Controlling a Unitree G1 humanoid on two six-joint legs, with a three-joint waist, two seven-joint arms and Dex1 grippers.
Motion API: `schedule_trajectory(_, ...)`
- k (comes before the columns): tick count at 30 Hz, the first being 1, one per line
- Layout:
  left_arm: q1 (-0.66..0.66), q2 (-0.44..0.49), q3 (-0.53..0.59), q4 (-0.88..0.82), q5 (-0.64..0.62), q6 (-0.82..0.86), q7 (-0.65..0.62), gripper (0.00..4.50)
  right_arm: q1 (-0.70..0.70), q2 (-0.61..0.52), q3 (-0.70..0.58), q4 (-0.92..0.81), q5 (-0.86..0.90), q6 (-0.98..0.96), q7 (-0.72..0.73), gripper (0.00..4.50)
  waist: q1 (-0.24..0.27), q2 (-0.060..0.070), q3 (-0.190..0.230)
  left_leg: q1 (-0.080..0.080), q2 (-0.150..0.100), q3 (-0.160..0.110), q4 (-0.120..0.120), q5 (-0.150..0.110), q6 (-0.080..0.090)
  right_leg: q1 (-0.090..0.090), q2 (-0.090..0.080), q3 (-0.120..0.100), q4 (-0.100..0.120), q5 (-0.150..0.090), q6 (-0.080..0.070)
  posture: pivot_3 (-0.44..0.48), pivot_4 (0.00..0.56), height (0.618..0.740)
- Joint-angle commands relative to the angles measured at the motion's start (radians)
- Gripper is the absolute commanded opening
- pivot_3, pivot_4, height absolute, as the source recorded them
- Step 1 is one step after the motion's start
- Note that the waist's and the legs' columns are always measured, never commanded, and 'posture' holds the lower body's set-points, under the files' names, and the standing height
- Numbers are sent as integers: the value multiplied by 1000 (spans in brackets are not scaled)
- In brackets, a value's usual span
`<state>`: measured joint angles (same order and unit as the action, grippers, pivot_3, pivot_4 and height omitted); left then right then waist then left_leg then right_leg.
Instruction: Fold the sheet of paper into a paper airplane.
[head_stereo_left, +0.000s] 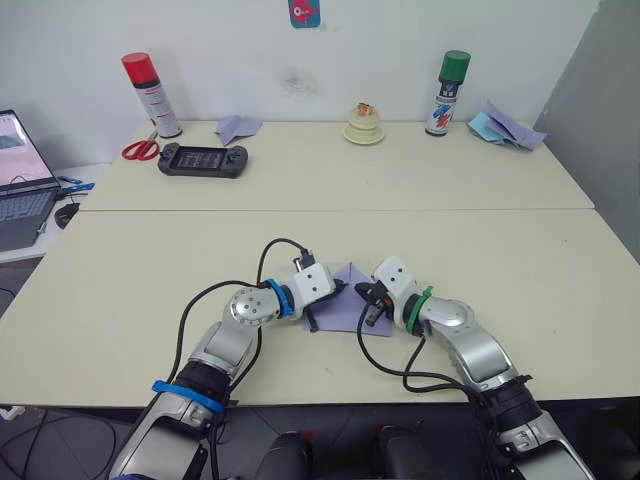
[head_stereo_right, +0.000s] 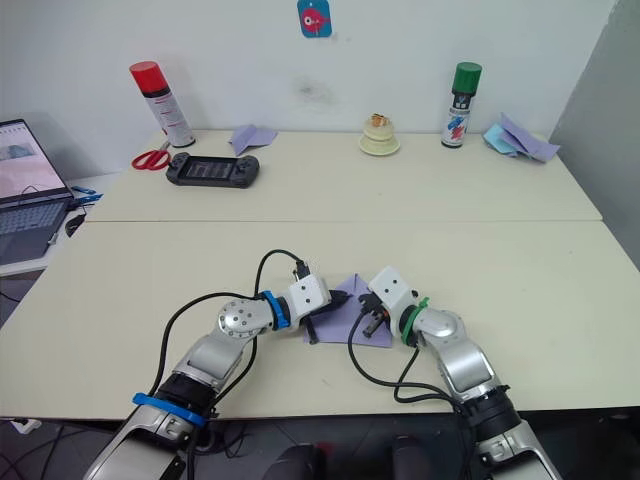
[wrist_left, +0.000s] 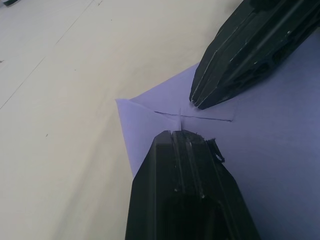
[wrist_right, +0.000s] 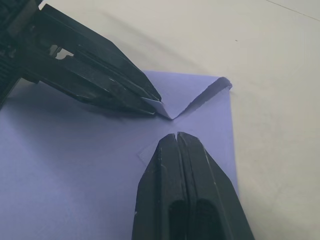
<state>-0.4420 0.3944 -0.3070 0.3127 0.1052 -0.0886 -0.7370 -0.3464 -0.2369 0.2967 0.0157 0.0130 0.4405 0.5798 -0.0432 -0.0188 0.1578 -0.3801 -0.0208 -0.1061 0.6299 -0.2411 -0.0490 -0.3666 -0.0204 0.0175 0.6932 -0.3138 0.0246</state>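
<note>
Item: thin lavender sheet of paper (head_stereo_left: 345, 305), partly folded, with a point at its far end. Lies flat on the near cream desk (head_stereo_left: 150, 270), well short of the seam between the two desks.

Left end effector (head_stereo_left: 340, 290): black fingers closed together, tip pinching a folded flap corner. In the right wrist view that tip touches the small upturned corner.

Right end effector (head_stereo_left: 373, 310): black fingers closed together, empty, tip resting on the sheet opposite the left one, just beside it.

Step in hand, as judged: flattening a corner flap toward the centre crease; the airplane is at an early stage.

Handling note: keep one tip pinning the sheet while the other slides along the fold edge; thin paper will likely skid or buckle if both push at once.

Beyond the seam, on the far desk: black handheld game console (head_stereo_left: 203, 159), red-handled scissors (head_stereo_left: 140, 150), red-capped spray can (head_stereo_left: 152, 95), small lavender folded paper dart (head_stereo_left: 238, 127), green-capped spray can (head_stereo_left: 447, 93).
</note>
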Motion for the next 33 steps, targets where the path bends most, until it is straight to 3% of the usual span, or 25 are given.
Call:
schedule_trajectory(1,21,28,4,3,37,35,16,13,26,14,44,40,-12,30,5,0,-2,0,0,0,0,0,0,0,0,0,0,0,0,0,0,0,150,722)
schedule_trajectory(13,47,22,44,-43,15,171,57,13,27,22,45,45,-15,26,0,0,-12,0,0,0,1,0,-1,0,0,0,0,0,0,0,0,0,150,722)
schedule_trajectory(33,82,63,-27,-65,45,131,-16,13,28,32,44,49,-16,24,-8,0,-16,0,0,0,2,0,-2,0,0,-1,2,1,-1,0,0,0,150,722)
